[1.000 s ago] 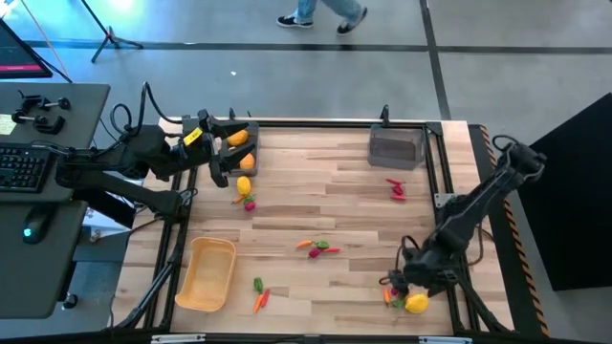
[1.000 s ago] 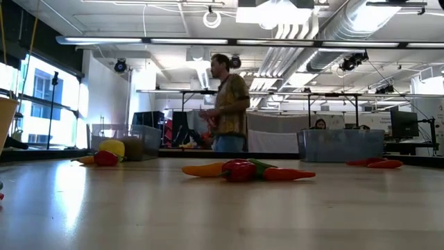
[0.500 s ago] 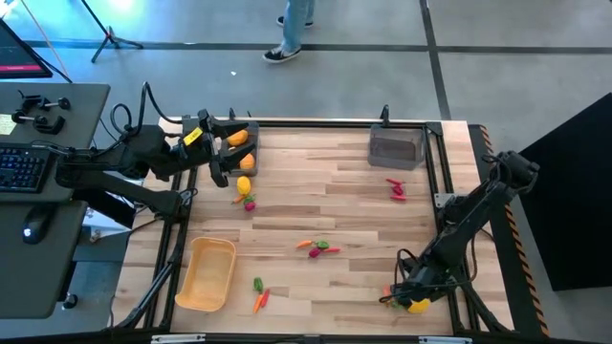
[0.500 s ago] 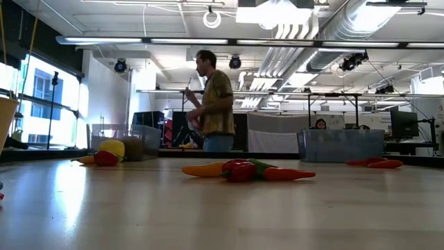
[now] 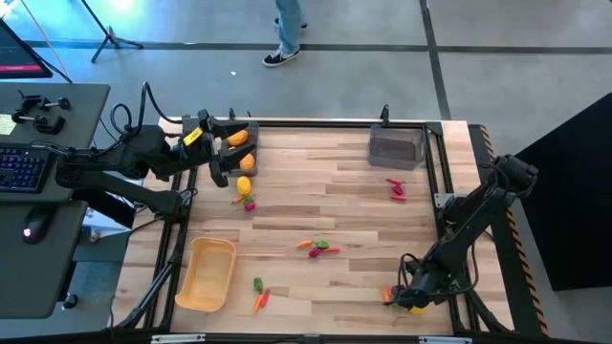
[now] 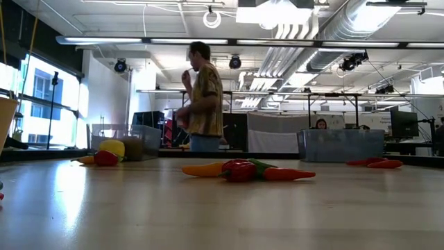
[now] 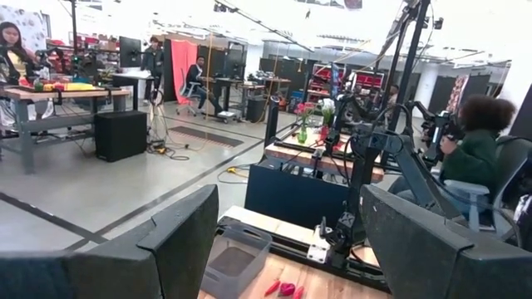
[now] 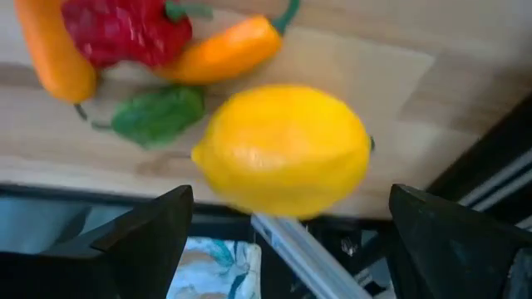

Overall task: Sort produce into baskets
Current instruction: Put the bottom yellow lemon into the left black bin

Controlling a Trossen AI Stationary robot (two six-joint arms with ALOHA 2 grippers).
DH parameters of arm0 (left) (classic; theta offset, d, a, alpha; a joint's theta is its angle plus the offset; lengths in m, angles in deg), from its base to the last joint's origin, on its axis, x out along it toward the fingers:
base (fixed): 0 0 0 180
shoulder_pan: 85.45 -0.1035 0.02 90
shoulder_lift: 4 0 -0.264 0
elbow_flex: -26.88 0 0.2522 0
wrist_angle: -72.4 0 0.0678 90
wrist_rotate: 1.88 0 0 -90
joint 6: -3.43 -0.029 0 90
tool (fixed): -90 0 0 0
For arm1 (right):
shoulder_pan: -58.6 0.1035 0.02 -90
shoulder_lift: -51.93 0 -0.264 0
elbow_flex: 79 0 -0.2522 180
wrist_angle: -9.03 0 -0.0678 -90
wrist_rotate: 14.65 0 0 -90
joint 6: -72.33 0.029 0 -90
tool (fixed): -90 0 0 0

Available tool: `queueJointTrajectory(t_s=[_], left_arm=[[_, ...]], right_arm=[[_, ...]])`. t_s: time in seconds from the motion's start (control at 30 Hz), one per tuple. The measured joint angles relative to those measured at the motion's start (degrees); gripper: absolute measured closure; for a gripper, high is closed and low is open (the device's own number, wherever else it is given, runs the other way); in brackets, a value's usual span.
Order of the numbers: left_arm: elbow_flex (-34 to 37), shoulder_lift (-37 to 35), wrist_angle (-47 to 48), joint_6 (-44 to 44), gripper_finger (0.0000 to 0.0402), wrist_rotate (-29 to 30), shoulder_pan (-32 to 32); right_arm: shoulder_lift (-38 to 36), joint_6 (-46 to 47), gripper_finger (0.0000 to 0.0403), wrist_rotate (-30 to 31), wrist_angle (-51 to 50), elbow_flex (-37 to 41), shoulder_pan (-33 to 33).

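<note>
Right wrist view: lemon (image 8: 283,151) lies between the spread fingers of the right gripper (image 8: 283,241), long axis crossing the gap.
Lemon: at the table (image 5: 354,205) corner, beside peppers (image 8: 125,41).
Nearer arm: right.
Left gripper (image 5: 222,153): spread, far off over a grey bin (image 5: 251,143).

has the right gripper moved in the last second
Yes. In the high view the right gripper has dropped closer to the table's near edge, now over the lemon and open.
</note>
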Motion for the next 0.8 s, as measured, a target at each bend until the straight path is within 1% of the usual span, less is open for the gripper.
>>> queueJointTrajectory(t_s=[0.17,0.37,0.5,0.6,0.7,0.8], left_arm=[[0.00,0.00,-0.15,0.51,0.0123,0.00,0.00],[0.00,0.00,-0.39,0.82,0.0123,0.00,0.00],[0.00,0.00,-0.39,1.01,0.0123,0.01,0.00],[0.00,0.00,-0.36,2.38,0.0123,0.01,0.00],[0.00,0.00,-0.23,2.43,0.0123,0.02,0.00],[0.00,0.14,-0.40,2.43,0.0123,0.06,-0.06]], right_arm=[[1.07,-0.48,0.0006,2.65,-0.09,0.00,-0.02],[1.07,-9.48,0.0006,5.56,-2.81,0.00,-0.02],[1.07,-14.26,0.0006,5.49,-4.38,0.02,-0.39],[1.07,-16.73,0.0006,3.34,-4.23,0.02,-0.58],[1.07,-16.36,0.0006,1.99,-4.94,0.02,-0.55],[1.07,-15.25,0.0006,3.22,-4.27,0.02,-0.55]])
